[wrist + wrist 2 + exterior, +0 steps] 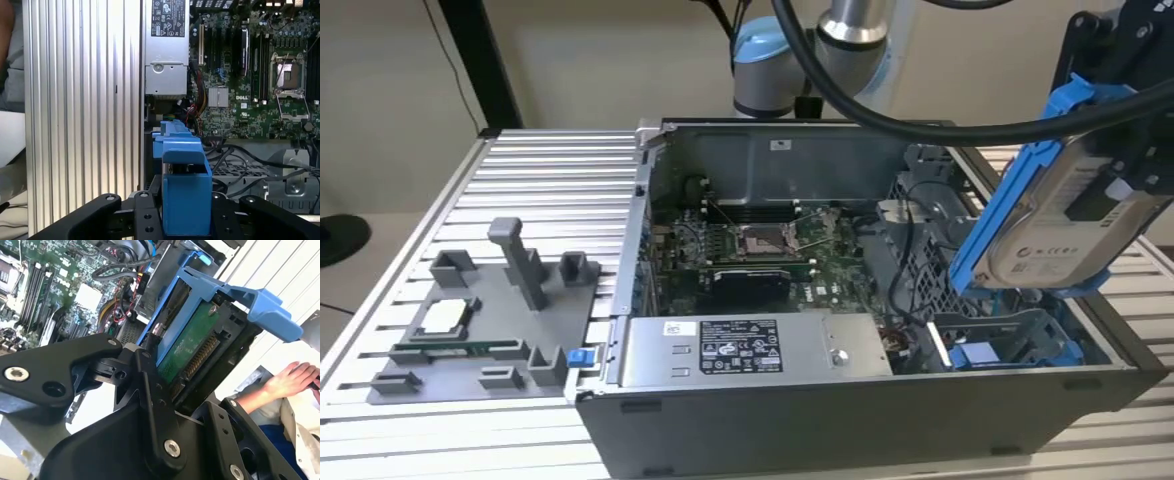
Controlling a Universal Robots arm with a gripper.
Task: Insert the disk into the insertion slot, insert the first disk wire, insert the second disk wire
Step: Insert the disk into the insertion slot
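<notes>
The disk (1047,225), a silver drive in a bright blue carrier, hangs tilted above the open computer case (854,420) at the exterior view's right. My gripper (1121,185) is shut on it. In the second wrist view the black fingers (150,405) clamp the disk (190,347), whose green circuit board and connector face the camera. In the first wrist view the blue carrier (185,190) stands between the fingers (105,215). The insertion slot (987,352), a bay with blue rails, lies below the disk in the case's near right corner. Dark cables (903,285) lie beside it; which are the disk wires I cannot tell.
A silver power supply (747,350) and the motherboard (747,250) fill the case's left and middle. A grey perforated cage (921,225) stands behind the slot. A grey fixture (480,330) with posts sits on the ribbed table (547,170). A person's hand (292,380) is nearby.
</notes>
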